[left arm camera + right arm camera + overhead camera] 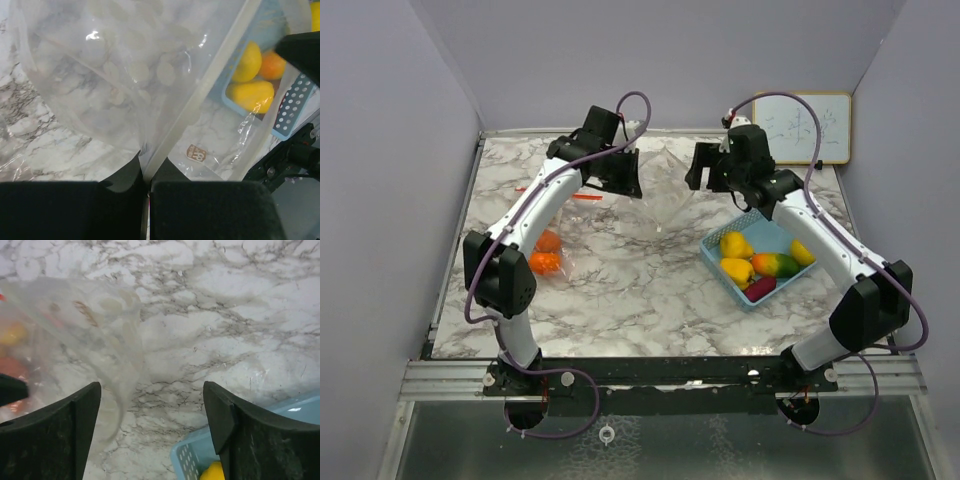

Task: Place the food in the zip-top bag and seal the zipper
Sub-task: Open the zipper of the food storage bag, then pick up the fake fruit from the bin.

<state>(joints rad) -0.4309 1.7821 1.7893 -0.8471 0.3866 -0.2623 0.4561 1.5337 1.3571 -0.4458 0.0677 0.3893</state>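
Note:
The clear zip-top bag [660, 208] hangs over the middle of the marble table, held up at its edge. My left gripper [626, 183] is shut on the bag's zipper strip [200, 95]; the film [125, 75] spreads out ahead of the closed fingers [146, 175]. The food [760, 265], yellow, orange-green and dark red toy pieces, lies in the light blue basket [782, 232] at the right. My right gripper [706, 180] is open and empty just right of the bag, above the table [151, 390]. The bag [100, 330] is at its left, and the basket corner [197, 460] is below it.
A second clear bag with orange pieces [548, 252] lies at the left under my left arm. A small whiteboard [802, 127] leans on the back wall at the right. Purple walls close in the sides.

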